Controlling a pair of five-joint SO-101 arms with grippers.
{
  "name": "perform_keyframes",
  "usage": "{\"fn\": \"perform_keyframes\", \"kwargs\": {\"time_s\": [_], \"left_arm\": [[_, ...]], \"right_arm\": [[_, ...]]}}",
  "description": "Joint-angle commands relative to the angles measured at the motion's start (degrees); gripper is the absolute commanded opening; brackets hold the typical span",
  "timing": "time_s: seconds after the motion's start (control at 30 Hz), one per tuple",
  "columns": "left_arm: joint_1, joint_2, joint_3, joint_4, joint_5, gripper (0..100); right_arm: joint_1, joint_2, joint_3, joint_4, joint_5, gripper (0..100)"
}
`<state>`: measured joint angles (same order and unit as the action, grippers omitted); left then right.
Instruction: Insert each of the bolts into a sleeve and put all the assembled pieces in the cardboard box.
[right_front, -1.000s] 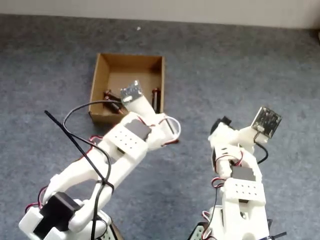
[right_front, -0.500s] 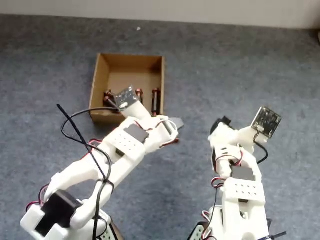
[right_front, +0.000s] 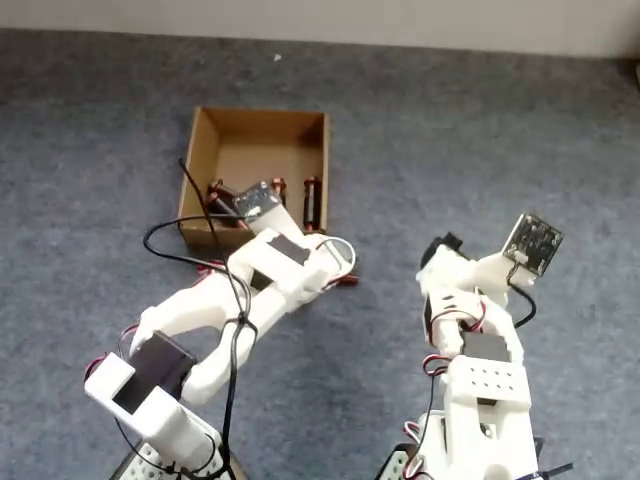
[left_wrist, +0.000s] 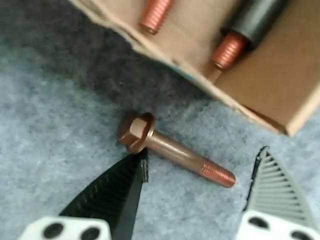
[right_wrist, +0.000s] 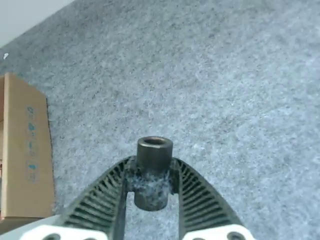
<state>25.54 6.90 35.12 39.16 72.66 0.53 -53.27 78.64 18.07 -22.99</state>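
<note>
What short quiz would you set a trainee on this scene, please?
1. True or false: the left gripper is shut on the bolt.
2. What does the right gripper hold? A. a black sleeve B. a bolt C. nothing
3. Fill in: the loose bolt lies on the carpet, just outside the ____ box.
Key: 1 false, it is open over the bolt; 2 A; 3 cardboard.
</note>
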Motion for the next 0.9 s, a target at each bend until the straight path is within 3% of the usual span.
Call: {"fn": "perform_keyframes", "kwargs": {"time_s": [0.0, 0.23, 0.5, 0.77, 0.87], "left_arm": [[-4.09, 0.57, -2.42, -0.79, 0.88, 31], [-6.64, 0.66, -2.42, 3.34, -0.26, 9], [-7.87, 0.04, -2.59, 7.47, -1.93, 8], [-7.34, -3.30, -6.20, 18.29, -2.64, 8], [-7.34, -7.43, -6.11, 21.01, -5.89, 1]], "right_arm": [[0.57, -1.89, -0.40, -1.36, 0.26, 0.5], [0.57, -1.89, -0.40, -1.36, 0.26, 0.5], [0.57, -1.89, -0.31, -1.36, 0.26, 0.5], [0.57, -1.98, -0.31, -1.27, 0.26, 0.5], [0.57, -2.07, -0.31, -1.19, 0.62, 0.5]]}}
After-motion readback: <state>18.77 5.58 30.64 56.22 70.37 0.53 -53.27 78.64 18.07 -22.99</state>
